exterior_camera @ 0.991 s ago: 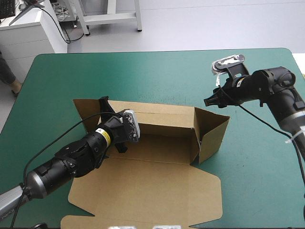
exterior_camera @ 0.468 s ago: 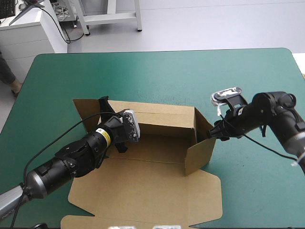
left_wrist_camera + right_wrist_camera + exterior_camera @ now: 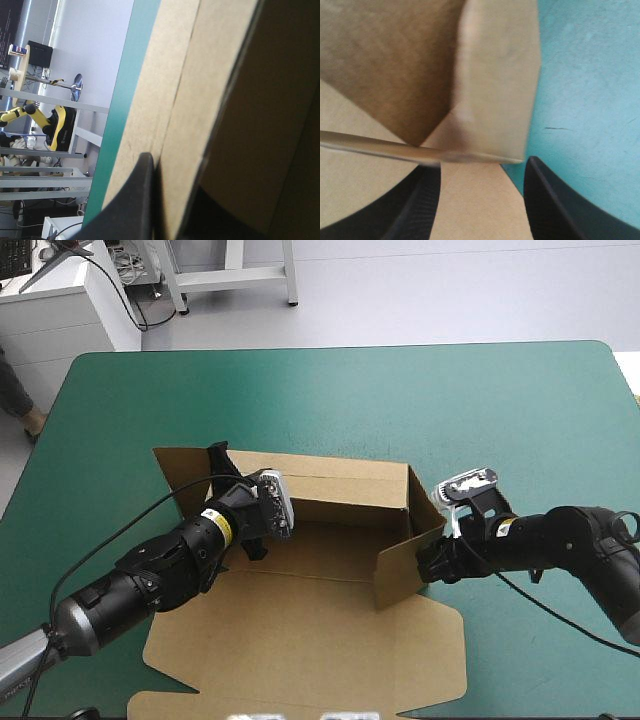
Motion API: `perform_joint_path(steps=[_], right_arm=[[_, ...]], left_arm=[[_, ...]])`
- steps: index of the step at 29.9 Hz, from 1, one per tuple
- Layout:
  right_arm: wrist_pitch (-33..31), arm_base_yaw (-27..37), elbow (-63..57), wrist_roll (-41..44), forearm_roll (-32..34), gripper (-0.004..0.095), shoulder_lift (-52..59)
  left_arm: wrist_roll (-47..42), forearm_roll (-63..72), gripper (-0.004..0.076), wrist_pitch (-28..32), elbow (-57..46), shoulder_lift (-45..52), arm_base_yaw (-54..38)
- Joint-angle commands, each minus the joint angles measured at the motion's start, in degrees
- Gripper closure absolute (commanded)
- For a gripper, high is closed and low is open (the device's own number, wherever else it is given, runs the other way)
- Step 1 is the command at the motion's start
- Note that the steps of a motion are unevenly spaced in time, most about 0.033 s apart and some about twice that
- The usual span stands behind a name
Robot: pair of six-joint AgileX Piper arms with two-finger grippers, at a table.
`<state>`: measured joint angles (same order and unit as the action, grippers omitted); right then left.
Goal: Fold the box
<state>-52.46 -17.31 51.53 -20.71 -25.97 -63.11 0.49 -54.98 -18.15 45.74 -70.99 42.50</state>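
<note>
The brown box [image 3: 320, 630] lies mid-table with its wide front panel flat, its back wall [image 3: 340, 490] raised and its right end flap [image 3: 400, 570] swung inward. My left gripper [image 3: 225, 468] is shut on the back wall near its left end. In the left wrist view one black finger [image 3: 140, 200] presses the wall's outer face [image 3: 200, 100], and the other is hidden behind the board. My right gripper [image 3: 428, 562] is low against the right end flap. In the right wrist view it [image 3: 480, 205] stands open, with the flap's edge [image 3: 495, 90] between its fingers.
The teal-green cover [image 3: 350, 400] runs from behind the back wall to the table's far edge, and more of it [image 3: 540, 440] shows to the right of the box. The flat front panel reaches almost to the table's near edge.
My right gripper came down from above the table's right side to the box. It has pushed the right end flap from pointing outward to angled inward. The left arm has not moved.
</note>
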Motion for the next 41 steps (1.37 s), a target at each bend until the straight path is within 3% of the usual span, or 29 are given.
perform_joint_path(steps=[1,10,23,25,32,41], right_arm=[[3.61,-3.58,1.18,-0.41,-2.07,0.0436,1.28],[13.18,-12.85,1.05,14.37,9.78,0.0436,0.82],[21.96,-26.92,1.05,56.33,48.51,0.0443,-9.32],[22.15,-28.06,1.05,60.04,52.18,0.045,-9.85],[22.28,-29.31,1.05,69.28,59.0,0.045,-7.85],[22.88,-30.34,1.05,69.28,59.95,0.0439,-4.99]], left_arm=[[-3.11,6.35,0.0732,-9.86,-1.69,-1.21,-0.28],[-3.11,6.35,0.0732,-9.73,-1.69,-1.21,-0.28],[-3.11,6.48,0.0732,-9.28,-1.69,-1.21,-0.28],[-3.11,6.48,0.0732,-9.28,-1.69,-1.21,-0.28],[-3.11,6.48,0.0732,-8.92,-1.69,-1.21,-0.28],[-3.11,6.38,0.0732,-8.83,-1.69,-1.21,-0.28]])
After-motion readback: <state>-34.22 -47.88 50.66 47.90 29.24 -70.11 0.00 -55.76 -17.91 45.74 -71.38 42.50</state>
